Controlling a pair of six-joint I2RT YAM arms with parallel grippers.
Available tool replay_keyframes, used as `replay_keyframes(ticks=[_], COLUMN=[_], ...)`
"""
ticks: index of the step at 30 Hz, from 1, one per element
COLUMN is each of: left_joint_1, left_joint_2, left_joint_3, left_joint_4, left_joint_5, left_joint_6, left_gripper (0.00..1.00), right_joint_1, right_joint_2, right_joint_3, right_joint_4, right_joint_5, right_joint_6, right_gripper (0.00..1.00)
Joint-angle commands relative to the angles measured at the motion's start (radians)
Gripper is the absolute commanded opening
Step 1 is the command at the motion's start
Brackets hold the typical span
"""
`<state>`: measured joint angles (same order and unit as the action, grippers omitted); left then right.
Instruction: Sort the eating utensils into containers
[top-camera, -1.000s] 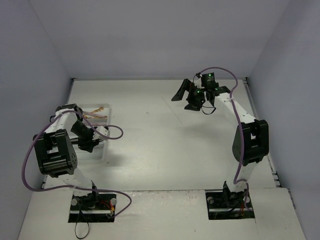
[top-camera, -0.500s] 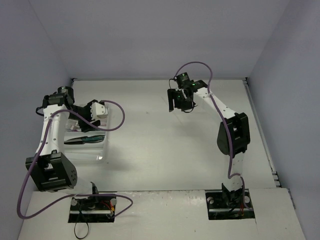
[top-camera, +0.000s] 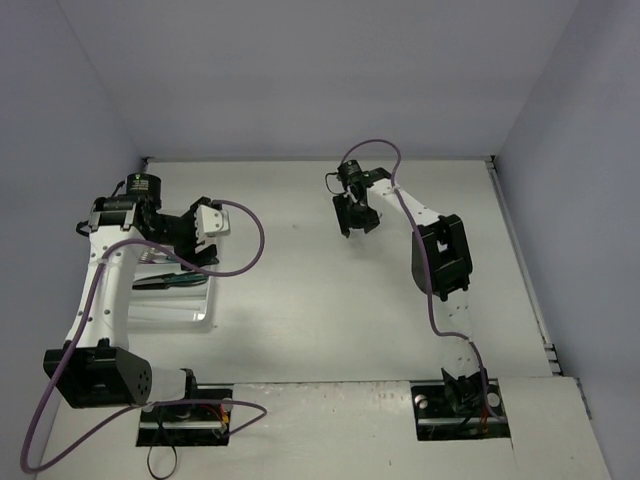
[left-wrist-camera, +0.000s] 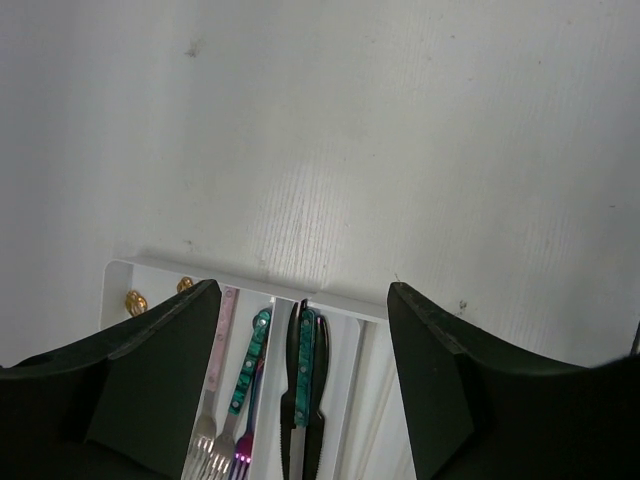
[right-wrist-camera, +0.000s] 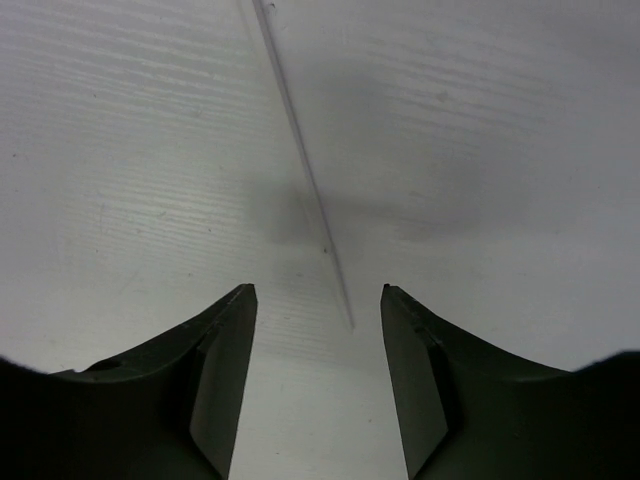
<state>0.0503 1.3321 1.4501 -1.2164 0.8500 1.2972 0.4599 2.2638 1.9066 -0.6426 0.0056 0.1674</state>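
Observation:
A thin pale stick (right-wrist-camera: 305, 180) lies alone on the table, slanting away from my right gripper (right-wrist-camera: 318, 292). Its near tip rests just ahead of the open fingers, and nothing is between them. In the top view that gripper (top-camera: 348, 222) hangs over the back middle of the table. The white divided tray (left-wrist-camera: 150, 268) holds a pink-handled fork (left-wrist-camera: 222, 330), a green-handled fork (left-wrist-camera: 250, 350), black knives (left-wrist-camera: 322, 400) with a green-handled knife (left-wrist-camera: 305, 350), and gold spoon ends (left-wrist-camera: 135, 300). My left gripper (left-wrist-camera: 305, 300) is open and empty above the tray's end.
The tray (top-camera: 195, 310) sits at the table's left side, under the left arm (top-camera: 100, 280). Grey walls close the table on the left, back and right. The right arm (top-camera: 440, 255) stretches up the right half of the table.
The left gripper has come up out of the tray and opened wider. The right arm has come down at the back middle, and its jaws have narrowed around the stick's end.

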Motion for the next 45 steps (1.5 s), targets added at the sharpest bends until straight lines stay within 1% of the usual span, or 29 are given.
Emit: replay_keyframes(ticks=[1, 6, 7, 10, 13, 14, 15, 16, 19, 21, 22, 24, 26, 28, 29, 30, 32, 36, 38, 40, 45], left_joint_1=[-0.014, -0.017, -0.018, -0.018, -0.018, -0.017, -0.018, -0.017, -0.017, -0.017, -0.017, -0.017, -0.016, -0.015, -0.015, -0.016, -0.015, -0.010, -0.010, -0.009, -0.009], left_joint_2=[-0.042, -0.040, -0.037, -0.034, -0.024, -0.019, -0.012, -0.005, 0.011, 0.018, 0.023, 0.029, 0.033, 0.038, 0.040, 0.044, 0.067, 0.116, 0.131, 0.145, 0.208], left_joint_3=[0.003, 0.007, 0.009, 0.012, 0.023, 0.027, 0.035, 0.038, 0.043, 0.040, 0.035, 0.019, -0.013, -0.063, -0.087, -0.121, -0.160, -0.214, -0.257, -0.294, -0.320], left_joint_4=[-0.014, -0.014, -0.013, 0.024, 0.047, 0.054, 0.063, 0.077, 0.130, 0.193, 0.236, 0.359, 0.465, 0.589, 0.695, 0.764, 0.827, 0.904, 1.006, 1.055, 1.075], left_joint_5=[0.052, 0.053, 0.052, 0.053, 0.065, 0.068, 0.070, 0.070, 0.075, 0.082, 0.089, 0.099, 0.096, 0.097, 0.089, 0.063, -0.012, -0.016, -0.022, -0.041, -0.088], left_joint_6=[-0.022, -0.026, -0.031, -0.091, -0.138, -0.151, -0.165, -0.186, -0.293, -0.401, -0.480, -0.693, -0.874, -1.066, -1.149, -1.268, -1.479, -1.697, -1.789, -1.867, -1.969], left_gripper=[0.64, 0.65, 0.66, 0.66, 0.67, 0.67, 0.67, 0.67, 0.67, 0.67, 0.67, 0.67, 0.67, 0.67, 0.67, 0.69, 0.70, 0.73, 0.74, 0.76, 0.77], right_joint_1=[0.009, 0.014, 0.014, 0.019, 0.019, 0.019, 0.021, 0.025, 0.047, 0.068, 0.081, 0.101, 0.125, 0.153, 0.162, 0.180, 0.199, 0.243, 0.256, 0.272, 0.295], right_joint_2=[0.027, 0.074, 0.080, 0.095, 0.108, 0.107, 0.103, 0.096, 0.066, 0.032, 0.011, -0.037, -0.073, -0.100, -0.111, -0.124, -0.134, -0.144, -0.144, -0.142, -0.154], right_joint_3=[0.060, 0.069, 0.067, 0.045, 0.023, 0.022, 0.012, 0.002, -0.021, -0.036, -0.040, -0.037, -0.025, 0.000, 0.011, 0.025, 0.058, 0.101, 0.142, 0.162, 0.169], right_joint_4=[-0.014, -0.017, -0.017, -0.019, -0.019, -0.019, -0.019, -0.019, -0.019, -0.019, -0.019, -0.017, -0.017, -0.017, -0.015, -0.012, -0.004, 0.016, 0.018, 0.017, 0.017], right_joint_5=[0.042, 0.022, 0.018, 0.005, 0.004, -0.001, -0.031, -0.045, -0.042, -0.038, -0.035, -0.042, -0.052, -0.066, -0.074, -0.083, -0.107, -0.134, -0.158, -0.167, -0.174], right_joint_6=[-0.033, -0.056, -0.063, -0.080, -0.090, -0.089, -0.088, -0.089, -0.092, -0.085, -0.083, -0.077, -0.071, -0.060, -0.057, -0.055, -0.060, -0.068, -0.068, -0.068, -0.057], right_gripper=[0.47, 0.38, 0.34, 0.28, 0.17, 0.12, 0.04, 0.00, 0.00, 0.00, 0.00, 0.00, 0.00, 0.00, 0.00, 0.00, 0.00, 0.00, 0.00, 0.00, 0.00])
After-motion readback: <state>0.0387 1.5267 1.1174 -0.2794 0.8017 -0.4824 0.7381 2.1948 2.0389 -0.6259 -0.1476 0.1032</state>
